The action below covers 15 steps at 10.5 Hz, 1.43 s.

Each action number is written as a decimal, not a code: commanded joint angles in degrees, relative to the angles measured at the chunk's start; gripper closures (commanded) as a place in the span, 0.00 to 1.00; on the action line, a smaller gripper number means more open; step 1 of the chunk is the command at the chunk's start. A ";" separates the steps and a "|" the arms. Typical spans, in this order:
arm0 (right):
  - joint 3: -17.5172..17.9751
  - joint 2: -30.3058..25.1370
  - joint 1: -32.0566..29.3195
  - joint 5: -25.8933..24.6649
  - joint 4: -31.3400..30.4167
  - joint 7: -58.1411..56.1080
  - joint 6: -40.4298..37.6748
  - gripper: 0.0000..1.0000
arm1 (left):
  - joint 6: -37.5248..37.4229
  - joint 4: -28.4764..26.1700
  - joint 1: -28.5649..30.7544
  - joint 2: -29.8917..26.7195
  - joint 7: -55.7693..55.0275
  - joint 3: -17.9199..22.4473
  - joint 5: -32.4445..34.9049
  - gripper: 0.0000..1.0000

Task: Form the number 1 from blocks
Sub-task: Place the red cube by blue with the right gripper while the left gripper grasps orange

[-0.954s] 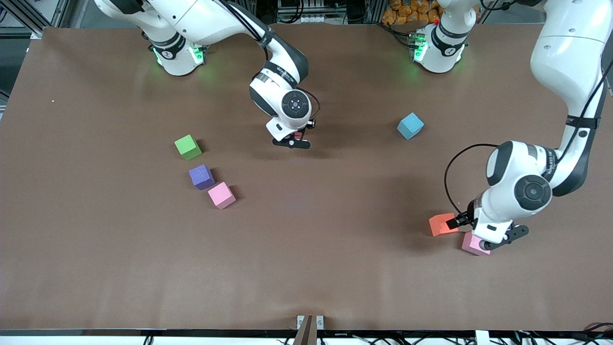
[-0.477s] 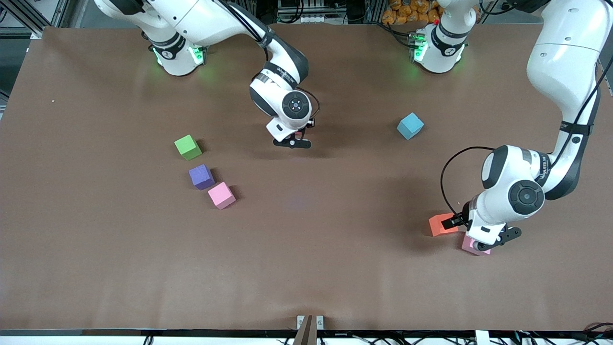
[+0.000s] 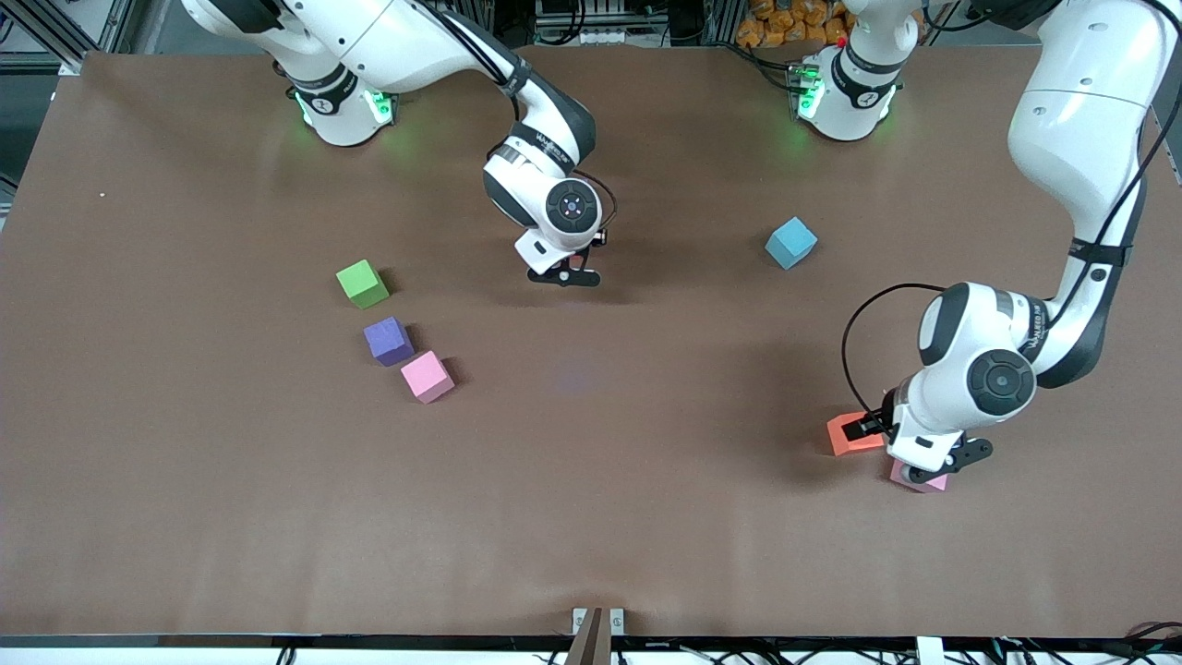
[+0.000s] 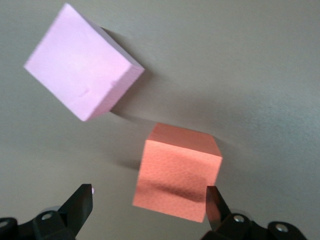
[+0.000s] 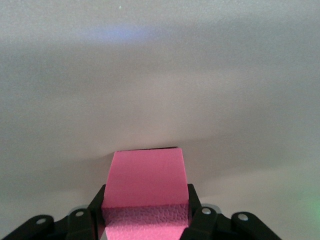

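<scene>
My left gripper (image 3: 926,462) (image 4: 148,200) hangs open low over the table near the left arm's end. The orange block (image 3: 848,434) (image 4: 177,172) lies partly between its fingertips (image 4: 80,200), close to one finger. A pink block (image 3: 923,481) (image 4: 80,67) sits right beside the orange one, mostly covered by the hand in the front view. My right gripper (image 3: 563,274) (image 5: 145,215) is up over the table's middle, shut on a pink block (image 5: 146,180). A purple block (image 3: 388,340) and a third pink block (image 3: 427,376) touch corners toward the right arm's end.
A green cube (image 3: 362,283) lies just farther from the front camera than the purple block. A light blue cube (image 3: 790,242) sits on the brown table (image 3: 600,480) between the two arms' hands.
My left hand has slid a little toward the right arm's end over the orange and pink blocks, covering more of the pink one. The right arm has barely moved.
</scene>
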 commanded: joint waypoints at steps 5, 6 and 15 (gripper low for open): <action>0.48 0.89 0.30 1.82 0.67 -0.69 0.11 1.00 | 3.34 1.18 -2.47 3.37 -0.31 0.28 3.02 0.00; 0.48 0.81 0.39 1.82 0.76 -0.69 0.11 1.00 | 4.12 1.27 -2.38 3.81 -0.31 0.28 3.02 0.00; 0.13 0.19 0.05 1.12 5.04 -0.61 -7.41 0.00 | 4.57 1.36 -1.77 4.96 4.25 0.54 8.90 1.00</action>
